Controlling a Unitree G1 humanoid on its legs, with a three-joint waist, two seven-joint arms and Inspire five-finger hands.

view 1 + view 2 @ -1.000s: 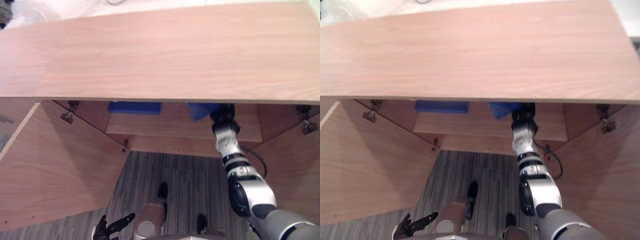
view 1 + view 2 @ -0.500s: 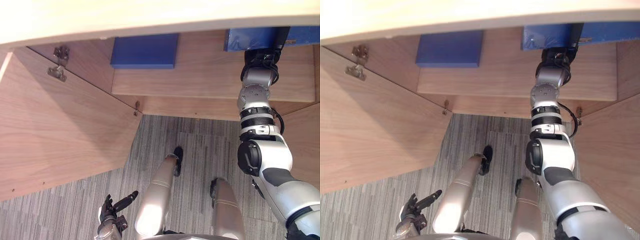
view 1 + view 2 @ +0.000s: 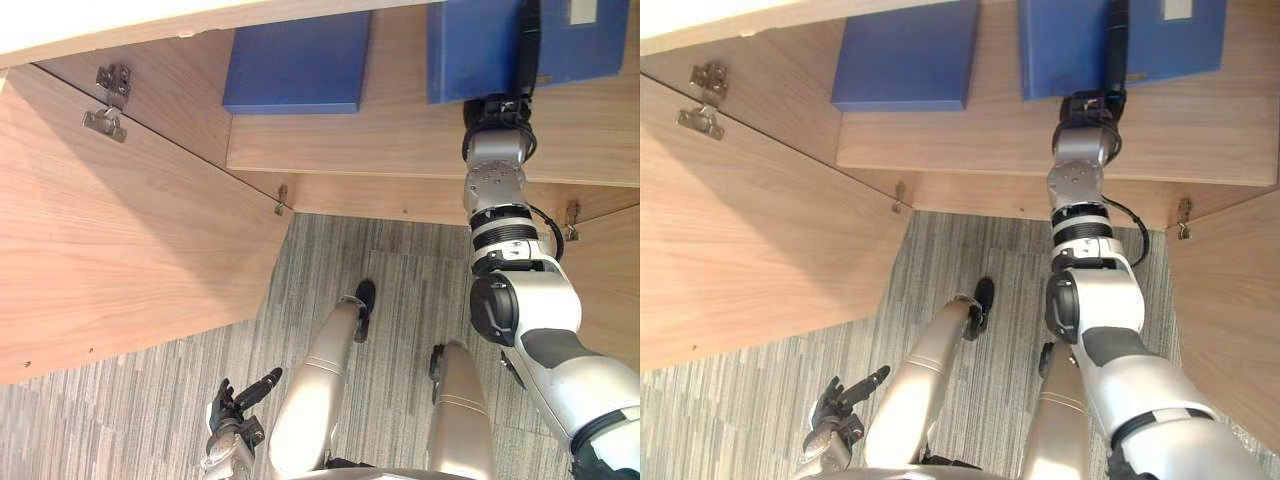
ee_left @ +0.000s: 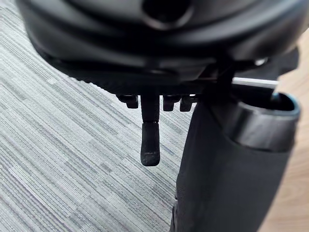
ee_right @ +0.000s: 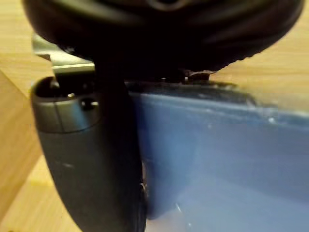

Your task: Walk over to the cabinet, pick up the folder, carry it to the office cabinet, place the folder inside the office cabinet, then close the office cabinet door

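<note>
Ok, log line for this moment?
right hand: thumb over folder on cabinet shelf | left hand: open, low by floor | second folder: left of it | door: open

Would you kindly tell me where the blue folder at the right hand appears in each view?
Left eye view: folder top right, on shelf.
Right eye view: folder top, right of centre.
Right wrist view: folder beside the thumb.
Left wrist view: faces carpet.
Shared landmark: right hand letting go of it.

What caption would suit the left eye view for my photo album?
Robot's right hand lets go of a blue folder on the open cabinet's shelf, beside another folder.
</note>
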